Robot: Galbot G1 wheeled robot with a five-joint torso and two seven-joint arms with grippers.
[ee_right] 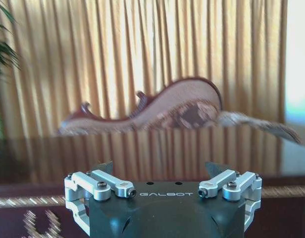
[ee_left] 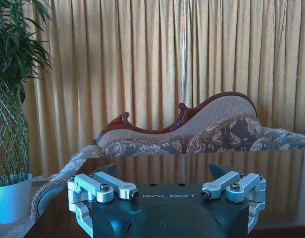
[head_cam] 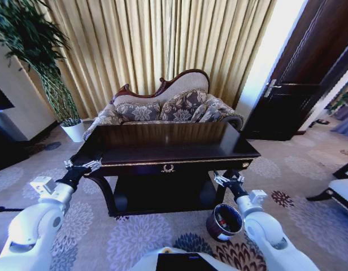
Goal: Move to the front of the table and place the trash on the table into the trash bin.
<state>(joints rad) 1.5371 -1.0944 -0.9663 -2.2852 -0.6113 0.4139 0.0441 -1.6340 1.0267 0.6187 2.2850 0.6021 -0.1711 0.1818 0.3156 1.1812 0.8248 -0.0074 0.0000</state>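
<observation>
Both jaws spread wide, nothing in them. Left gripper (head_cam: 82, 166) sits at the surface's front-left corner, well above the top. Right gripper (head_cam: 229, 179) sits at the front-right, just above the gold-trimmed edge, near the leg.

Both wrist views look flat across the glossy top: left gripper (ee_left: 166, 171) and right gripper (ee_right: 162, 171) point straight ahead toward the sofa (head_cam: 162, 107) and curtains (head_cam: 162, 39).

Table (head_cam: 174, 148) is dead ahead, long axis running left to right across the robot, drawer (head_cam: 168, 167) facing us. So the approach looks done, judging by how square and close it sits.

Key relation: trash bin (head_cam: 225, 221) is on the carpet (head_cam: 134, 231) at front-right, just below and beside the right forearm. Right arm is clearly nearer to it; the left arm would have to cross over.

Trash: I can't make out any paper wads or a bottle on the top. It reads as bare reflection from here, so there is no bearing from jaws to target.

Arm pose: both forearms extended forward and low, roughly symmetric, wrists level, jaws horizontal. Potted plant (head_cam: 72, 131) is off to the left and out of the way.
</observation>
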